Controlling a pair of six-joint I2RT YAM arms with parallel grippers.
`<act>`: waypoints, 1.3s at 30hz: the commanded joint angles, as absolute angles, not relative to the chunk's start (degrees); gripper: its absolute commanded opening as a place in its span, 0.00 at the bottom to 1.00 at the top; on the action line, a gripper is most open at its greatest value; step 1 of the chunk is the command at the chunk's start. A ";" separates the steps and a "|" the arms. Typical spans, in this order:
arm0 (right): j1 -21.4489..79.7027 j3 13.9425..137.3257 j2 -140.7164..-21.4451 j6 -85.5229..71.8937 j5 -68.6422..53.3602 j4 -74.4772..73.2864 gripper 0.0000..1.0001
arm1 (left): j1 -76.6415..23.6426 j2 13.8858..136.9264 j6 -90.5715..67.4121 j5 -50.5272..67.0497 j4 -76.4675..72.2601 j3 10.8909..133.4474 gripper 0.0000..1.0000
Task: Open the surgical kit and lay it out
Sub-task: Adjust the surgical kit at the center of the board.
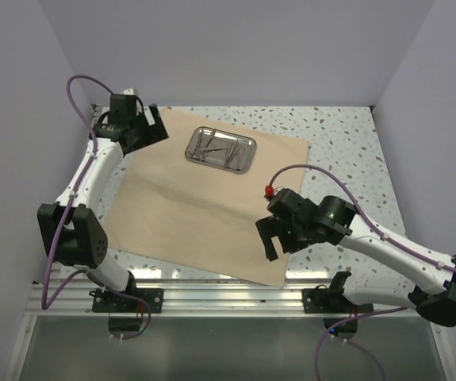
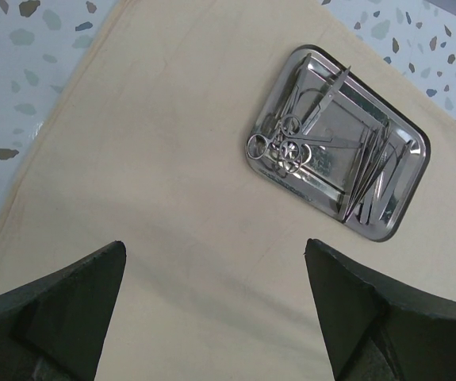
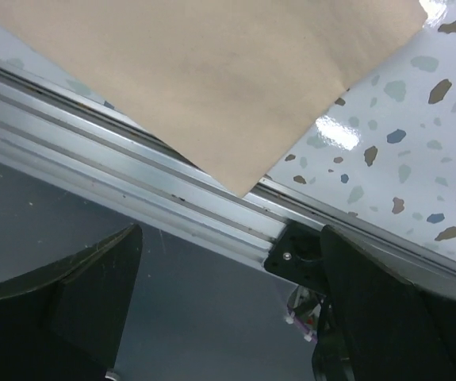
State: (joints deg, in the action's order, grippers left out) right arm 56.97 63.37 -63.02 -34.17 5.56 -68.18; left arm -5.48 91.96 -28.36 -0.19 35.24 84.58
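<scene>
The surgical kit's tan cloth wrap point(image 1: 204, 214) lies spread flat on the speckled table. Its shiny steel tray point(image 1: 252, 151) sits on the far part of the cloth, with thin silver instruments point(image 1: 212, 145) piled inside. In the left wrist view the tray point(image 2: 380, 107) holds ring-handled scissors and forceps point(image 2: 291, 143) and several slim probes. My left gripper point(image 1: 152, 131) hovers open above the cloth's far-left part point(image 2: 172, 159), with nothing between its jaws point(image 2: 213, 246). My right gripper point(image 1: 269, 238) stands open over the cloth's near-right corner point(image 3: 243, 178), empty point(image 3: 229, 230).
An aluminium rail point(image 1: 228, 290) runs along the table's near edge, and the cloth's corner overhangs it point(image 3: 132, 159). A black arm mount bracket point(image 3: 291, 254) sits on the rail. Pale walls close in the left, right and back. Speckled tabletop point(image 1: 346, 143) shows right of the cloth.
</scene>
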 commanded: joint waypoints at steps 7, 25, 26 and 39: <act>40.11 75.06 -72.93 -31.82 3.80 -56.79 0.98 | -4.49 92.99 -25.84 -2.46 34.71 86.31 0.99; 7.91 119.94 -126.63 -30.77 4.47 -54.30 0.95 | -0.35 89.74 -21.71 -0.26 34.89 78.05 0.98; 7.82 125.45 -129.26 -30.59 6.48 -55.71 0.95 | -0.35 89.74 -21.62 -0.26 34.81 77.87 0.98; 5.01 130.87 -140.88 -30.76 13.45 -57.05 0.89 | -0.35 92.02 -21.27 0.88 35.16 77.43 0.98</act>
State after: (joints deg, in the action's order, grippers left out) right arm 5.45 128.11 -140.38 -31.35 10.39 -56.47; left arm -0.45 92.29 -22.87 -0.01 35.68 77.62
